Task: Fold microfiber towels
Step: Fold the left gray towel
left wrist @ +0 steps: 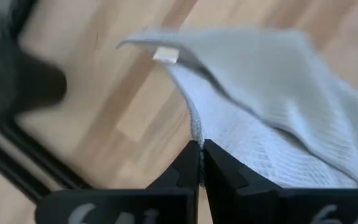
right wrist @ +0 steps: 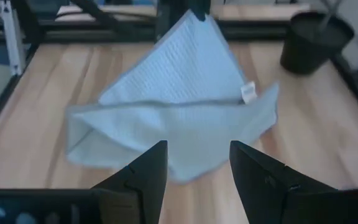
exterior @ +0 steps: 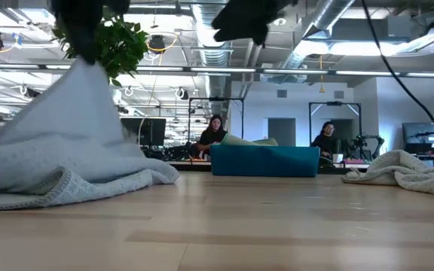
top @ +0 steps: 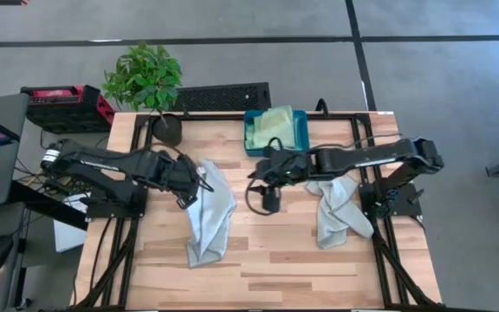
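A pale blue-grey microfiber towel (top: 210,212) with a small white tag (left wrist: 165,56) lies on the left half of the wooden table. One part is pulled up into a peak (right wrist: 191,37). My left gripper (left wrist: 201,148) is shut on that peak, above the table. My right gripper (right wrist: 197,163) hovers open near the table's middle (top: 262,178), facing the raised towel and touching nothing. A second pale grey towel (top: 336,208) lies crumpled at the right. A light green towel (top: 275,123) sits in the teal bin (top: 251,139). My left gripper pinches the towel at its edge (left wrist: 194,132) between its two shut fingers, which come steeply from above. The towel hangs from them like a tent (exterior: 81,113). Its lower part (exterior: 66,184) rests spread on the table. One layer or several, I cannot tell.
A potted plant (top: 165,126) stands at the far left corner and the teal bin (exterior: 266,160) at the far middle. Bare wood runs along the near edge (top: 275,277). Black frame rails (top: 379,199) line the table's sides. People sit in the room beyond.
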Available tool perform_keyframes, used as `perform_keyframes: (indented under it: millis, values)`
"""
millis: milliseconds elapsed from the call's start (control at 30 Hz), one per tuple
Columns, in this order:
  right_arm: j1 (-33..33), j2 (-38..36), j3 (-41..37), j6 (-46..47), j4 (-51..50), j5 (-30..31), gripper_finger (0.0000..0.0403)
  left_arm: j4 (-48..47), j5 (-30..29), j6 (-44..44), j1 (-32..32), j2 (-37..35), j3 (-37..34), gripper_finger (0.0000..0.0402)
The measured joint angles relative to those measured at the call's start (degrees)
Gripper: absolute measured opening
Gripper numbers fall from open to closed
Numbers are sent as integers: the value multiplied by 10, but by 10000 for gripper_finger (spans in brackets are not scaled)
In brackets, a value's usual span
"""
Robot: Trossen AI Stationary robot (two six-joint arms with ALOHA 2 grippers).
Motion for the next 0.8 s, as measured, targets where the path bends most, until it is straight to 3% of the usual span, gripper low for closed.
perform_keyframes:
  millis: [267, 400, 567, 800]
  values:
    - [-4, 84, 1, -107, 209, 1, 195, -22, 43, 189, -7, -1, 156, 0]
    - [-10, 124, 1, -155, 311, 1, 195, -23, 84, 218, -7, 4, 195, 0]
    - [-22, 163, 7, -160, 353, -4, 195, -53, 120, 243, -14, 39, 219, 0]
    - [-38, 208, 55, -184, 354, -131, 195, -80, 138, 299, -19, 106, 220, 0]
